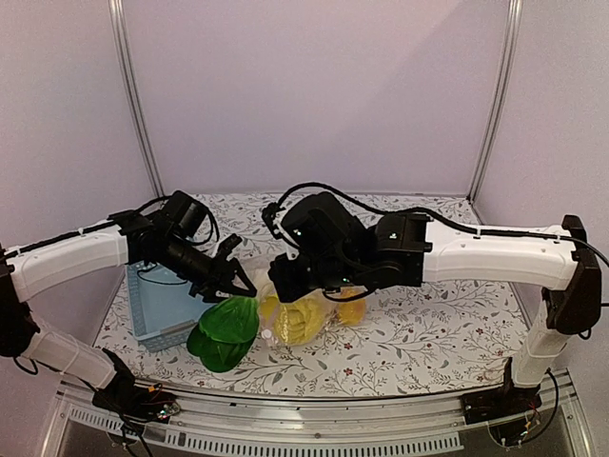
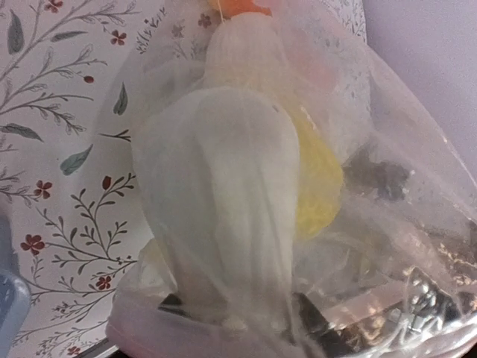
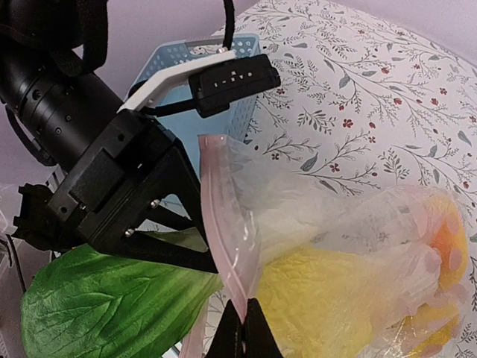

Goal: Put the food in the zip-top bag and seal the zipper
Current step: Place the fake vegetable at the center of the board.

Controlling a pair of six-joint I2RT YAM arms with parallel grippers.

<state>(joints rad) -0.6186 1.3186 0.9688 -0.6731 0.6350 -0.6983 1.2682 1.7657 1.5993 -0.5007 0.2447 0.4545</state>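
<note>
Tiny white marks on the black camera block above the left gripper are too small to read. The clear, crinkly zip-top plastic bag lies just right of the light-blue slotted plastic basket. It holds the pale-yellow napa cabbage and the orange fruit. The dark-green bok choy sits in front of the basket, with its white stem showing through the clear bag. The right gripper is pinched tight on the pink-tinted zipper strip. The left gripper does not clamp the strip.
</note>
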